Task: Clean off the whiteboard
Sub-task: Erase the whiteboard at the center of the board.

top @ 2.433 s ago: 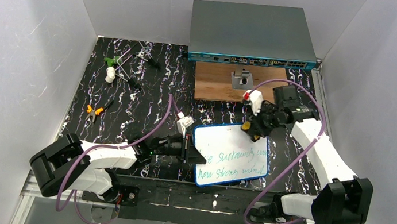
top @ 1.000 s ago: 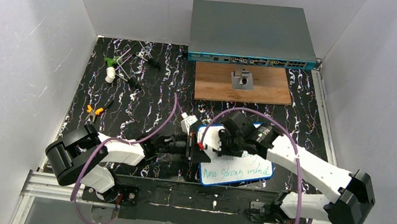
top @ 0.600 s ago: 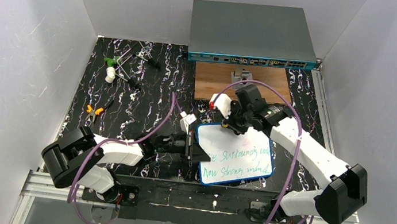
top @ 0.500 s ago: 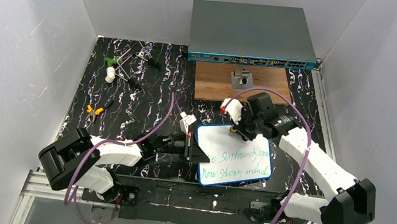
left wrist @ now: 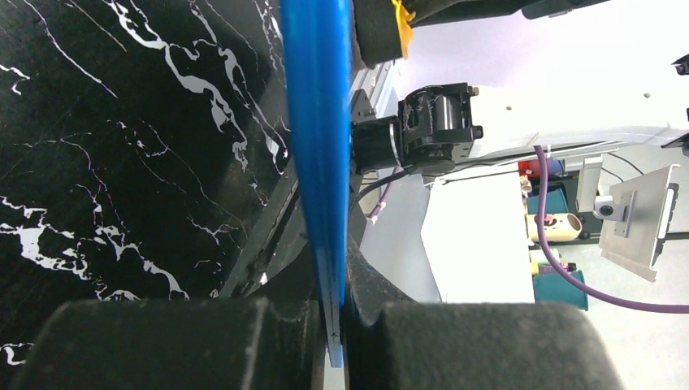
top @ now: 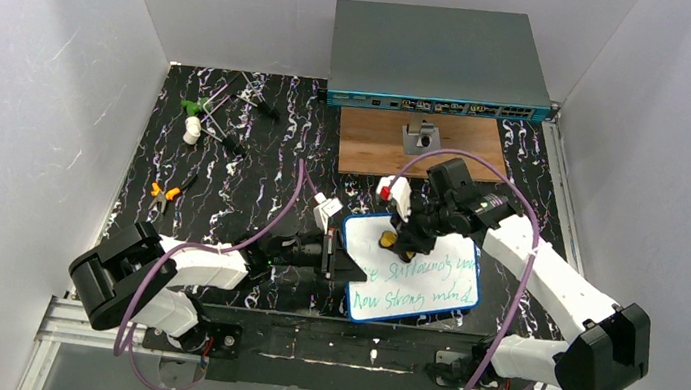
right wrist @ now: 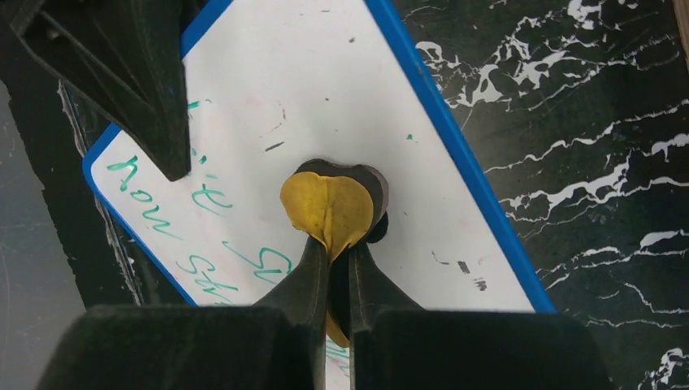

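Observation:
The whiteboard (top: 437, 313) is held up above the front of the black marbled mat, blue-rimmed, with two lines of green writing. My left gripper (top: 338, 260) is shut on its left edge; the left wrist view shows the blue rim (left wrist: 317, 122) edge-on, pinched in that gripper (left wrist: 337, 325). My right gripper (top: 390, 241) is shut on a yellow eraser pad (right wrist: 333, 207) and presses it on the whiteboard's (right wrist: 325, 89) upper left part, just above the writing. In the right wrist view the right gripper (right wrist: 340, 244) clamps the pad's folded end.
A large grey box with ports (top: 440, 56) stands at the back, with a wooden board (top: 468, 156) carrying a metal bracket (top: 421, 137) in front of it. Markers (top: 195, 120) and orange pliers (top: 163, 193) lie on the mat's left. White walls enclose the sides.
My right gripper with the yellow pad has swept back and forth over the board and moved left and down onto its upper left part. The left gripper keeps its hold on the edge.

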Controlling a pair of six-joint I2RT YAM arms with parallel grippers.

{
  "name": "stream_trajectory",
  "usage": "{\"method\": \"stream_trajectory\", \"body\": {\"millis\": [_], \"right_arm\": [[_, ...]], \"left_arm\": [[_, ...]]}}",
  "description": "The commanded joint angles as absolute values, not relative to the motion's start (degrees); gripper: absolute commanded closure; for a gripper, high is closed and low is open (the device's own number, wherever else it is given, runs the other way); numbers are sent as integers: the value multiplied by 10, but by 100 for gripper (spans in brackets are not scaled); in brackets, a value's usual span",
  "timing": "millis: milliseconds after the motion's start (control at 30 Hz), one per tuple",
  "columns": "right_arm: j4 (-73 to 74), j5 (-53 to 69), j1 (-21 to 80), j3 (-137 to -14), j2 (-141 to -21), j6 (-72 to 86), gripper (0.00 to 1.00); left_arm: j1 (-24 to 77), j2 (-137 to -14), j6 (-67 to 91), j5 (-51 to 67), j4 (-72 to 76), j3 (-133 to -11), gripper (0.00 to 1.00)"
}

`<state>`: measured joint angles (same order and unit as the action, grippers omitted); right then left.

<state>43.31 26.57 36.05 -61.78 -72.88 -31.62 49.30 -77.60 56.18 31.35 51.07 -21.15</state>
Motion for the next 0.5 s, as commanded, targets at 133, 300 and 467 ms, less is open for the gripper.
{"method": "stream_trajectory", "body": {"millis": [133,300,467], "right_arm": [[344,163,275,-537,-660,-258,99],[327,143,227,-455,-605,-266,99],[355,247,221,-454,-603,-285,99]], "left_arm": [[496,-736,526,340,578,-225,100],[496,-728,523,340,583,-218,100],[496,-727,520,340,586,-218,100]]}}
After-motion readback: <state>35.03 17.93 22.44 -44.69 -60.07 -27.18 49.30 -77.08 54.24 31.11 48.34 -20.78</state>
